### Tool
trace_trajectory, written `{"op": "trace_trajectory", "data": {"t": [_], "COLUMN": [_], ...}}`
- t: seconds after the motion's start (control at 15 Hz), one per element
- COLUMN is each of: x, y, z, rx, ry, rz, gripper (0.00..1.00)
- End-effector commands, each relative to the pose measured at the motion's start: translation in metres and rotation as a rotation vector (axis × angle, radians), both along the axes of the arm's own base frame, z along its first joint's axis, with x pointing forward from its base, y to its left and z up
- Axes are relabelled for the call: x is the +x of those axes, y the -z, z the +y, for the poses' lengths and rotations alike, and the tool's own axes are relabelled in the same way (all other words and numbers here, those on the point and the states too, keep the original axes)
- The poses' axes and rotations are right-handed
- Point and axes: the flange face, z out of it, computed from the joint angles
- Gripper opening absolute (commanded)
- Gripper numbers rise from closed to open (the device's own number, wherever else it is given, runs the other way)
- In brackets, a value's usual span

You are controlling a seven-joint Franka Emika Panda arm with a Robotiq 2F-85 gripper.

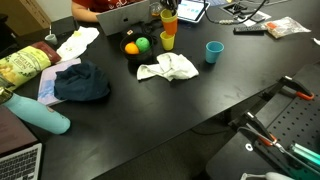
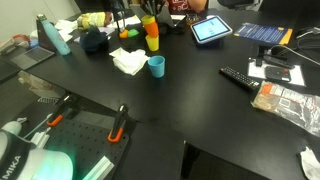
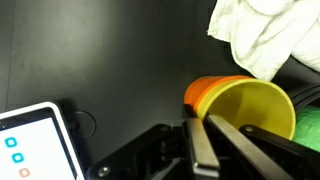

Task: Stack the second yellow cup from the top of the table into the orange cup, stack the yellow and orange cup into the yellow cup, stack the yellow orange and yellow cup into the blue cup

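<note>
Closing to a narrow gap, the gripper has its black fingers meeting at the rim of the golden-yellow cup, and the jaws look clamped on that cup's wall. This cup sits nested inside the orange cup, whose rim shows at 10 o'clock of it in the wrist view.

In an exterior view the nested pair hangs under the gripper at 12 o'clock of the lemon-yellow cup; I cannot tell whether the two touch. The blue cup stands alone at 4 o'clock of that cup, well apart from it, open side up.

A crumpled white cloth lies at 6 o'clock of the cups, near them. An orange ball and a green ball rest together at 9 o'clock. Farther out that way are a dark blue cloth and a teal bottle standing upright.

The table is matte black and wide, bare across its near half and crowded along the far edge, where a lit tablet sits. A black remote lies at 3 o'clock of the blue cup in that exterior view.
</note>
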Motion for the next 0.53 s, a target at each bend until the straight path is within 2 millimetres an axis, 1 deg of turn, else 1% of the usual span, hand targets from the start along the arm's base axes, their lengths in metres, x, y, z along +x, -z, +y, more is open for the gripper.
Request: {"op": "trace_trajectory", "data": {"t": [0.0,0.33,0.4,0.47], "x": [0.015,0.022,0.022,0.022], "y": [0.011,0.030,0.033,0.032], "z": [0.009,0.010,0.011,0.012], "rx": [0.006,0.024,0.029,0.045], "ry": [-0.034,-0.053,-0.053,-0.062], "rz": [-0.011,-0.007,-0.004,-0.002], "gripper": [0.02,0.02,0.09,0.33]}}
